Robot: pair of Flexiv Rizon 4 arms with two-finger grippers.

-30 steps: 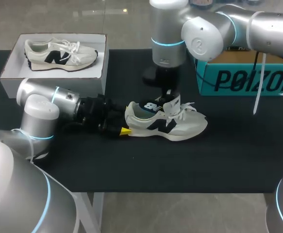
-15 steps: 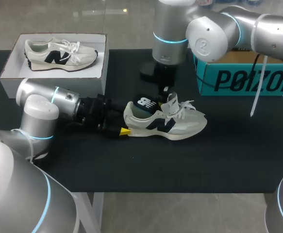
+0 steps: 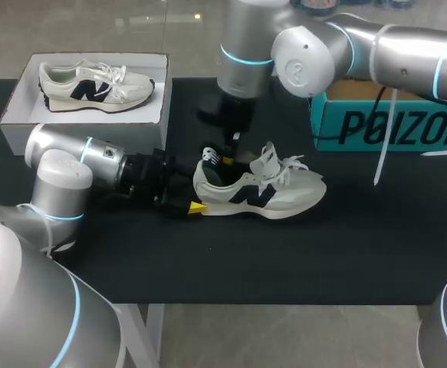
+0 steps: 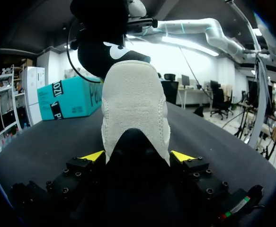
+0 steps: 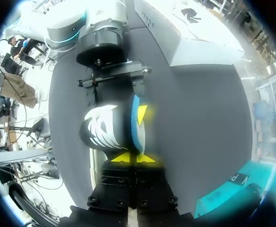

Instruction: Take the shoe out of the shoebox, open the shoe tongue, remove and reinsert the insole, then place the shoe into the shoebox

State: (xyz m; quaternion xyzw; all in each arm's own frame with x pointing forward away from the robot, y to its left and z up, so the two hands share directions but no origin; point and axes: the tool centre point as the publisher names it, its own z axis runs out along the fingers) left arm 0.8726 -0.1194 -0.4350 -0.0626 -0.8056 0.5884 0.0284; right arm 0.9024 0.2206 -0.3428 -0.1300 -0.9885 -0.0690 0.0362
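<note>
The shoe lies on its sole at the middle of the black table, toe toward 3 o'clock and heel toward 9: cream mesh and suede, dark side logo, loose white laces, tongue standing up. The left gripper comes in low from 9 o'clock and is clamped on the heel. Its wrist view shows the yellow tips pressed against both sides of the fuzzy, rounded heel cup.

Over the shoe's opening, the right arm drops in from 1 o'clock. The right gripper pinches the insole, a thin, dark, curved pad with a white logo, its logo end up at the heel collar and the rest down inside the shoe. In the right wrist view the yellow tips are closed tight on the insole's edge, where a blue underside shows.

At 10 o'clock, well apart, sits the white cardboard shoebox, open, with a second shoe lying flat inside. At 2 o'clock is a teal box
</note>
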